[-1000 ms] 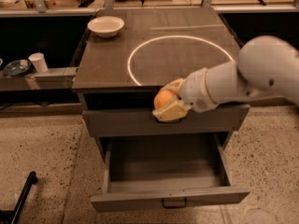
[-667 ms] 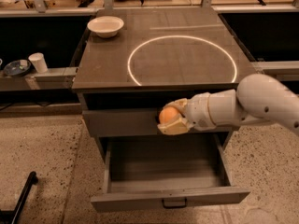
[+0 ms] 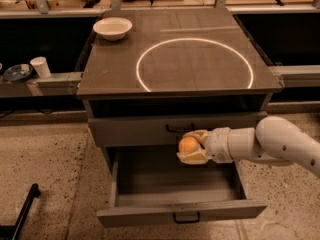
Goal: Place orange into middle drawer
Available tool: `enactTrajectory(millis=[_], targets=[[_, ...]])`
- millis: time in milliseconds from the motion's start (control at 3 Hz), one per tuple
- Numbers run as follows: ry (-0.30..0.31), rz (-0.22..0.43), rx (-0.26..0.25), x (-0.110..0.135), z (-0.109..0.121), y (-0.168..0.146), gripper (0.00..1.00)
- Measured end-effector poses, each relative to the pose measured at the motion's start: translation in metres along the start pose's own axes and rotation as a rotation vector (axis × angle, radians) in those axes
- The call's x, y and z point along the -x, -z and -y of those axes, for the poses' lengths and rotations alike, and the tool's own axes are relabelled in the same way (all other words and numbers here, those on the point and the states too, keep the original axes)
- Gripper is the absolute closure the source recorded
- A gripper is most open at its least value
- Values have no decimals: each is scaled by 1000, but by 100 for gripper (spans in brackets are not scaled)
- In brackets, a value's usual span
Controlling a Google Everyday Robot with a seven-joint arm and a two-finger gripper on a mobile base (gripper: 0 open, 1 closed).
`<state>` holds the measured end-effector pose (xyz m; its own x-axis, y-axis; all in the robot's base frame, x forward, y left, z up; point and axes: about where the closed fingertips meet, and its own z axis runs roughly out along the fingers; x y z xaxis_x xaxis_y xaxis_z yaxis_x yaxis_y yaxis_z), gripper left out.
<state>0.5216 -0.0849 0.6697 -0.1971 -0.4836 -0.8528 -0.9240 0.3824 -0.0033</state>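
Speckled stone floor [image 3: 45, 159] surrounds a grey cabinet with a dark brown top [image 3: 110, 69], which carries a bright ring of light [image 3: 137, 70].

Camera view, the only one:
- Wide grey middle drawer [image 3: 180, 213] is pulled open toward the near side. Its flat front and small black loop handle [image 3: 186, 217] are nearest the camera, and nothing is visible inside.
- White robot arm [image 3: 280, 144] reaches in from the right.
- Cream two-finger gripper [image 3: 187, 147] hangs over the drawer's far half, just in front of the shut grey upper drawer [image 3: 130, 131].
- Fingers are clamped on the small round orange fruit [image 3: 189, 144], one above and one below. The fruit touches no surface and sits over the drawer cavity.

Judgement: this position lets a release drop the fruit inside, not on the front edge. Lowering first would limit bounce.

Obstacles: the upper drawer's black handle [image 3: 176, 130] is close behind the gripper, while the drawer's side walls are well apart from it.

Elsewhere: a white ceramic bowl [image 3: 112, 28] sits on the top's far-left corner. A white cup [image 3: 41, 67] and a bluish dish [image 3: 17, 73] stand on a ledge [image 3: 55, 79] at left. None of these is near the arm's path.
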Motion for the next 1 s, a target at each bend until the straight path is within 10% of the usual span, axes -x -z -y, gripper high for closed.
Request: enactTrajectory(millis=[1000], targets=[[89, 14, -33, -24, 7, -29, 100]])
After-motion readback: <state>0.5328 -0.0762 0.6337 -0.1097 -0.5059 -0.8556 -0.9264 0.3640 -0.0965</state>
